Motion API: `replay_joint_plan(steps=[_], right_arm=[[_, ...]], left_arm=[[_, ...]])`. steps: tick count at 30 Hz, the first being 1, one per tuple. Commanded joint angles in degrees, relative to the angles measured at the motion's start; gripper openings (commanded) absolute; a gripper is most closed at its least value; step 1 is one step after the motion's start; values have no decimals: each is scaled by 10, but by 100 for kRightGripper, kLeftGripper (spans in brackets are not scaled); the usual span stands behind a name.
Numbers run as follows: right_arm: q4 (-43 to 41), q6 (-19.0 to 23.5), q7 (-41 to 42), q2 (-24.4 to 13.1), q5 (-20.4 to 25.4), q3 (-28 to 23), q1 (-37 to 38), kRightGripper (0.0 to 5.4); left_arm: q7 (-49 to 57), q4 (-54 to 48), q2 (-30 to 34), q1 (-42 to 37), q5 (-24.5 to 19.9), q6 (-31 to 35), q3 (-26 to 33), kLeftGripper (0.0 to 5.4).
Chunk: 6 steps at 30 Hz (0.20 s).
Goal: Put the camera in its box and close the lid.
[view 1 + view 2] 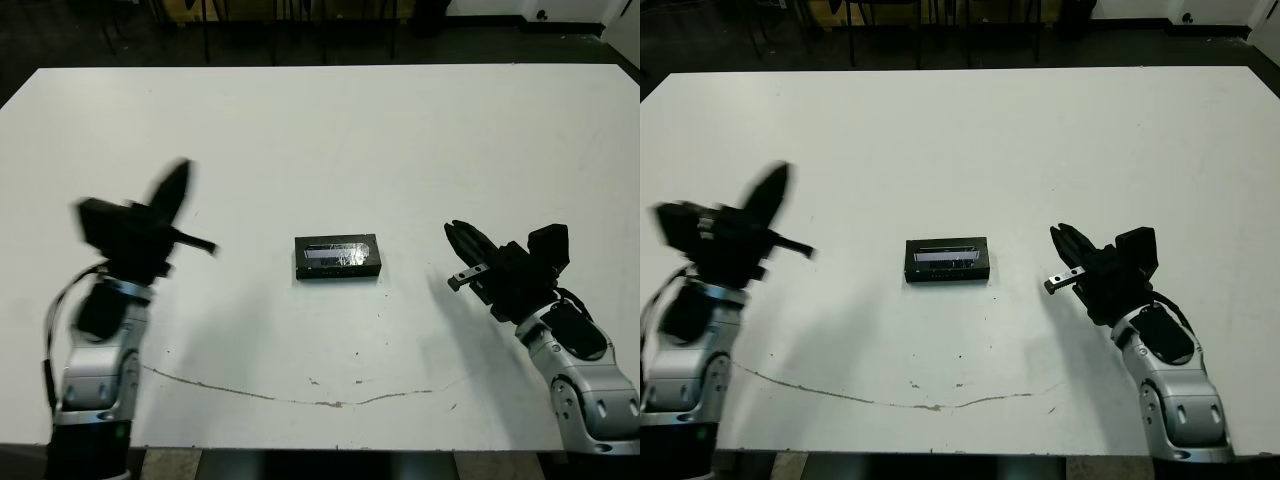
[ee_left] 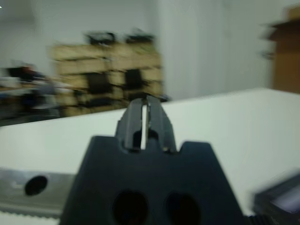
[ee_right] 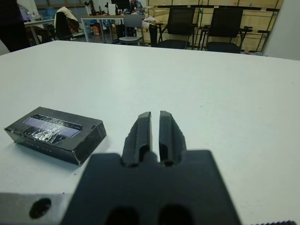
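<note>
White surface with thin dark crack line near front edge. Dark floor beyond far edge. Black office chairs along wood-panelled wall. Cluttered desk further back. Pale wall, brown cabinet, blurred. Even indoor light.

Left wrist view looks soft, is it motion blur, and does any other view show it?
Left wrist view: all but the gripper smeared, including the lid. Both eye views: only the left gripper is streaked; the table is sharp. Right wrist view: crisp, right gripper in focus.
</note>
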Motion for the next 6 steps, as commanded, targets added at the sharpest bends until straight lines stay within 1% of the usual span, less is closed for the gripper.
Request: replay_joint_plan(steps=[1,3,6], right_arm=[[-2,4,-6,6,1,-2,6,0],[0,2,-5,9,4,-3,6,0],[2,-9,-7,10,-4,-2,6,0]], left_arm=[[19,33,-13,26,14,-33,1,1],[23,40,-21,38,15,-43,-4,1],[30,36,-31,51,20,-50,-12,1]])
